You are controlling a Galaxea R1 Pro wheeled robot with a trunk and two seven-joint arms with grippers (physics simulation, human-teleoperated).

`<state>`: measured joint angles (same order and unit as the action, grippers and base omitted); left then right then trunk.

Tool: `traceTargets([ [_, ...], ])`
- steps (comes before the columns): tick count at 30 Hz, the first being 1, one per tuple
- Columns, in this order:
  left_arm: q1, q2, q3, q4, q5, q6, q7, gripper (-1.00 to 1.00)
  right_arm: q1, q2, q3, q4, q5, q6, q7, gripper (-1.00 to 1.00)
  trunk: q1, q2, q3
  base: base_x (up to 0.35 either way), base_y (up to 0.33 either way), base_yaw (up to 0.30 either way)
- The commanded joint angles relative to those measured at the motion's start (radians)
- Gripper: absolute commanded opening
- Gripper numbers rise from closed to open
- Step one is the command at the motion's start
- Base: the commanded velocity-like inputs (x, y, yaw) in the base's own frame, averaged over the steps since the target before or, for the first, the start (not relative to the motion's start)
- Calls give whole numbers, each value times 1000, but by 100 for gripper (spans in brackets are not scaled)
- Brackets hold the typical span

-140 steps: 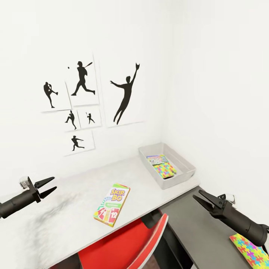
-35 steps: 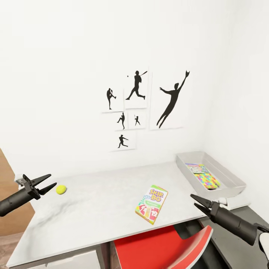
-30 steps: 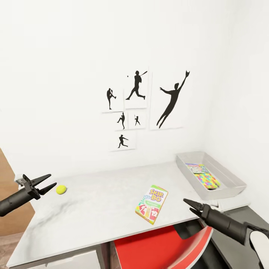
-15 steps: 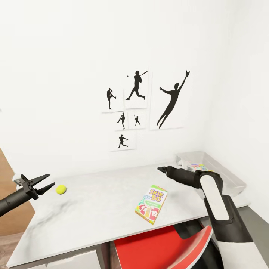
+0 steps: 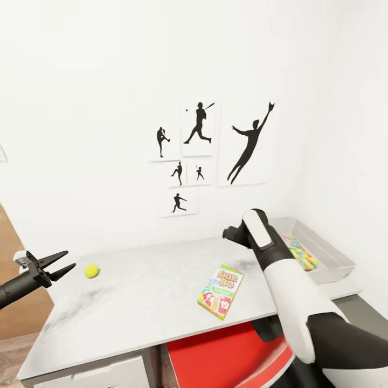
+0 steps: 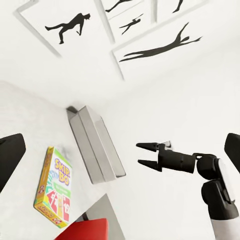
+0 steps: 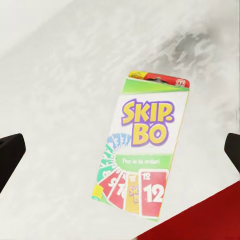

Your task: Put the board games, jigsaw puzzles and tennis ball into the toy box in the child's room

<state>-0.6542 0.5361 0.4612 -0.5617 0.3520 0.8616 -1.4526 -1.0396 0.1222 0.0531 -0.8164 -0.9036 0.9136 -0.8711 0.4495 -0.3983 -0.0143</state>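
The Skip-Bo board game (image 5: 221, 284) lies flat near the white table's front edge. My right arm (image 5: 280, 275) reaches over the table. Its gripper (image 6: 144, 154) is open and hangs above the game, whose box (image 7: 145, 155) sits between the spread fingertips (image 7: 11, 152) in the right wrist view. The yellow tennis ball (image 5: 91, 271) rests on the table's left part. My left gripper (image 5: 51, 264) is open, a little left of the ball and off the table edge. At the table's right end, the grey toy box (image 5: 323, 269) holds colourful puzzle boxes (image 5: 299, 254).
The white marbled table (image 5: 145, 307) runs along the wall with baseball silhouette posters (image 5: 215, 145). A red chair (image 5: 226, 355) sits tucked under its front edge. A lower grey surface (image 5: 369, 315) lies at the right, a wooden panel (image 5: 16, 307) at the left.
My right arm has swung up from the lower right and over the table, ending above the Skip-Bo game. The left gripper has barely moved. The view shifted slightly.
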Motion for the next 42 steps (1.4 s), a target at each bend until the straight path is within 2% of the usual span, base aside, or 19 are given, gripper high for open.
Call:
traceTargets([
  [1,-1,0,0,0,0,10,-3,100,-5,0,2,11,-10,-7,-13,100,1,-2,-2,-35,29,0],
  [10,-1,2,0,0,-1,10,-3,100,-20,0,12,51,2,-42,-28,100,1,-2,-2,-9,8,24],
  [25,0,5,0,0,-1,10,-3,100,-21,-4,13,59,5,-58,-31,100,1,-2,-2,0,0,268],
  [31,0,5,0,0,-1,10,-2,100,-21,-8,13,60,7,-60,-32,100,1,-2,-2,149,0,145],
  [42,0,5,0,0,-1,8,-3,100,-21,-62,11,71,6,-94,-34,100,1,-2,-8,48,0,-37],
])
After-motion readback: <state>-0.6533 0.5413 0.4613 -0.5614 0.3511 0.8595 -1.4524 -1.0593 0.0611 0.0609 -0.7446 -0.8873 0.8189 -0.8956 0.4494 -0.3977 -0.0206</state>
